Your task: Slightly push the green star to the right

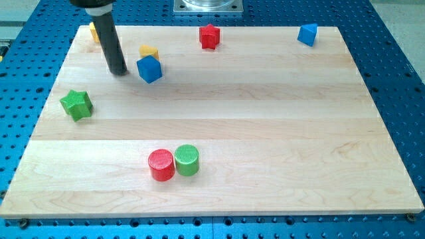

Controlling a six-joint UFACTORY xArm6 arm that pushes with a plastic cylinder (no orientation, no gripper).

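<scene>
The green star [76, 104] lies near the board's left edge, about halfway down the view. My tip [119, 72] rests on the board above and to the right of the star, apart from it. The tip stands just left of a blue cube [149, 69], with a small gap between them. A yellow block [149, 52] sits right behind the blue cube. Another yellow block [94, 32] is mostly hidden behind the rod at the top left.
A red star [210, 36] lies at the top middle and a blue block [307, 34] at the top right. A red cylinder [161, 164] and a green cylinder [187, 160] stand touching near the bottom middle. The wooden board [265, 133] lies on a blue perforated table.
</scene>
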